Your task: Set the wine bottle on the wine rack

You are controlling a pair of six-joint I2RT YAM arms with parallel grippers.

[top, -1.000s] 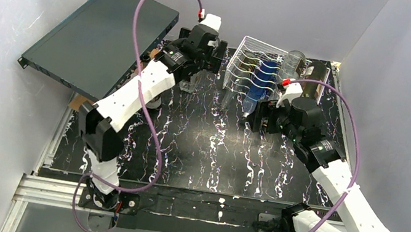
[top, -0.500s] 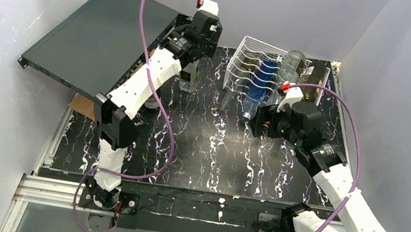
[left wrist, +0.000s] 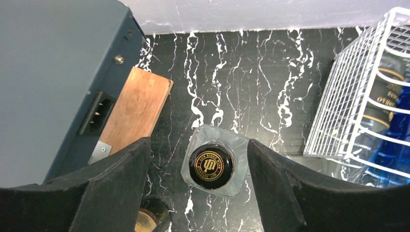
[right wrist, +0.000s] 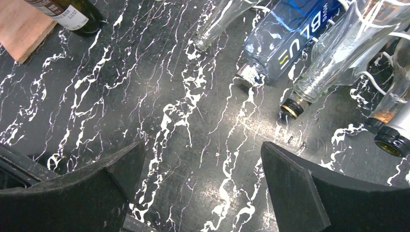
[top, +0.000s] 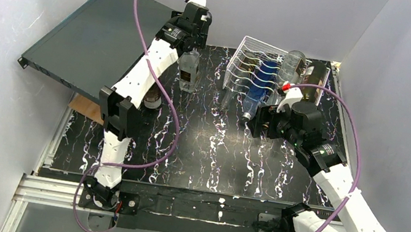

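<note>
Cropping is hiding much of the far left: the dark-teal case (left wrist: pixel 48 72) is running out of the left wrist view, and you are seeing only one end of the wooden block (left wrist: pixel 138 108) tucked against its corner. Just below the left finger (left wrist: pixel 121 183), a brown bottle (left wrist: pixel 152 220) is being cut off by the frame, so you cannot tell how it is lying from there.

Your left arm is stretching from its base to the back of the tabletop (top: pixel 210 148), its wrist tilted well away from straight down. The left tool (left wrist: pixel 197 150) is hanging released around the black-capped wine bottle (left wrist: pixel 211 166), which is standing upright on the tabletop, near the wine rack (left wrist: pixel 348 92) but apart from it. A clear gap is showing on the bottle's left side; on its right you cannot tell whether the finger is touching glass.

The wine rack is standing at the back, its right part cut off in the left wrist view. A blue bottle (right wrist: pixel 285 41) and a clear bottle (right wrist: pixel 333 58) are lying in it with their necks pointing out toward the right arm; the labels behind the wires are hard to read.

Your right arm is folding at the near right corner, with its forearm reaching toward those necks. The right tool (right wrist: pixel 202 147) is hanging with its fingers spread wide over bare tabletop, grasping nothing.
</note>
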